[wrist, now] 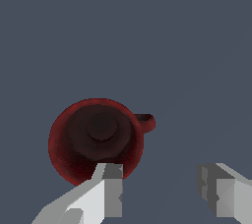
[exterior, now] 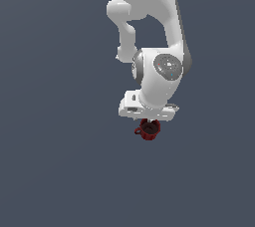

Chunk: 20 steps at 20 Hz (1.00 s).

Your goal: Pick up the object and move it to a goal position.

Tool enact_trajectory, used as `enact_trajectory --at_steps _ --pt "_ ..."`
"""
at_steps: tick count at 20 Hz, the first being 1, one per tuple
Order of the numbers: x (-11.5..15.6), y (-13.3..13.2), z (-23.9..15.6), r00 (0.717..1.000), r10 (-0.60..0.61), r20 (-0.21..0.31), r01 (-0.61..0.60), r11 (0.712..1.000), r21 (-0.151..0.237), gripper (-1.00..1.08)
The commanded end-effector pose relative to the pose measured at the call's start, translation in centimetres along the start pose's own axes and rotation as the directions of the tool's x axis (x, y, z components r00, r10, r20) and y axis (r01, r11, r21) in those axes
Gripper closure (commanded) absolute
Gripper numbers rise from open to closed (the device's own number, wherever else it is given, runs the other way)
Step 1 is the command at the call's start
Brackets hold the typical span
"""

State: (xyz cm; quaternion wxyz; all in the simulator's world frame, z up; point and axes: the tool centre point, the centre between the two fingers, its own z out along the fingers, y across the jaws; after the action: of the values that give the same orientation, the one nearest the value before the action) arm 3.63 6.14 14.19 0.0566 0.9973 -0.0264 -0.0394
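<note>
Below the white arm (exterior: pixel 154 47) in the exterior view, the small dark red mug (exterior: pixel 149 130) peeks out just under the end effector (exterior: pixel 148 117), its little handle toward the exterior view's left; the arm's wrist hides the fingers there, so that view alone does not tell how wide they stand. Only the wrist view shows them: the mug (wrist: pixel 96 139) is seen from straight above, upright, its dark inside open to the camera and its handle sticking out from the side of the rim. The end effector (wrist: pixel 162 191) is spread open and holds nothing; one grey fingertip (wrist: pixel 112 188) overlaps the mug's rim in the picture, though actual contact cannot be judged, while the other fingertip (wrist: pixel 216 191) stands well apart from the mug over bare surface. All around the mug the plain grey-blue worktop (exterior: pixel 55 161) runs to every edge of both pictures.
</note>
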Motion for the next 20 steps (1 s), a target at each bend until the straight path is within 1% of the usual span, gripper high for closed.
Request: enact_trajectory --at_steps 1,6,11,16,20 --pt "0.4 -2.0 0.6 1.000 0.016 0.020 -0.015 0.999 -0.039 -0.20" --pt "0.8 -5.4 1.5 0.998 0.050 0.042 -0.045 0.992 -0.114 -0.20" --pt "0.9 -7.8 2.2 0.996 0.076 0.047 -0.067 0.983 -0.171 -0.20" --pt "0.9 -9.1 2.5 0.995 0.091 0.046 -0.080 0.976 -0.204 -0.20" --pt "0.9 -9.4 2.6 0.994 0.095 0.045 -0.083 0.974 -0.212 -0.20"
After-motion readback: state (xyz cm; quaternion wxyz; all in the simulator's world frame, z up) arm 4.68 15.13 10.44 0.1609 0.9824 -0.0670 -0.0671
